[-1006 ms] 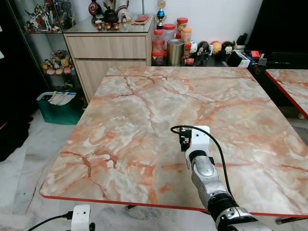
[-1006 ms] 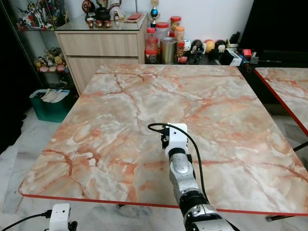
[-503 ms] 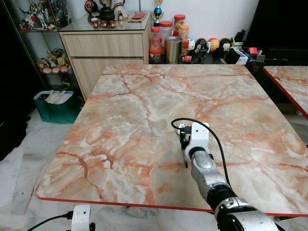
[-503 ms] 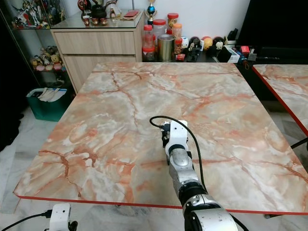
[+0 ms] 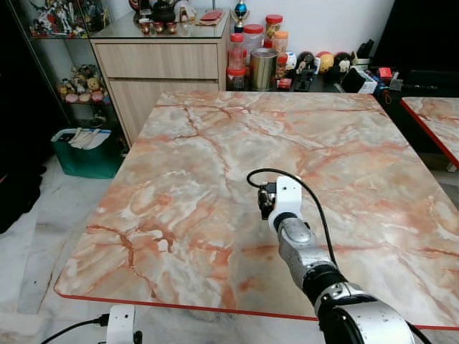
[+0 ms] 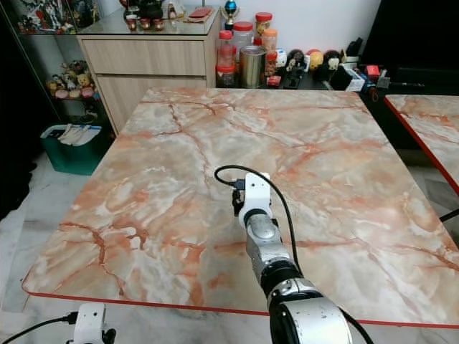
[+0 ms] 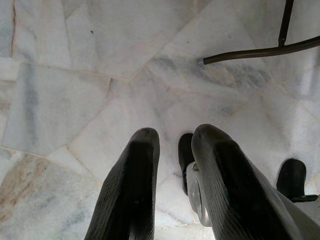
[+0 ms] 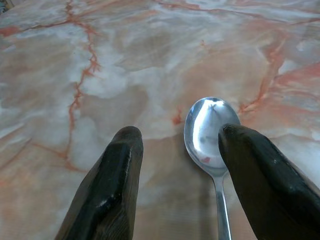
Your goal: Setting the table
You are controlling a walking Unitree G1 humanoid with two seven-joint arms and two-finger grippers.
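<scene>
Over the near middle of the marble table (image 5: 179, 150), the right gripper (image 8: 182, 150) hangs low with its fingers spread wide, holding nothing. Between them, close beside one finger (image 8: 255, 175), a spoon (image 8: 209, 135) lies flat on the marble, bowl up and pointing away from the wrist. Down at the near left, the left gripper (image 7: 172, 145) hangs idle over the pale floor (image 7: 75, 65), fingers a narrow gap apart and empty. Beyond the table's far edge stand a cabinet (image 5: 161, 68) and some jars (image 5: 247, 50).
</scene>
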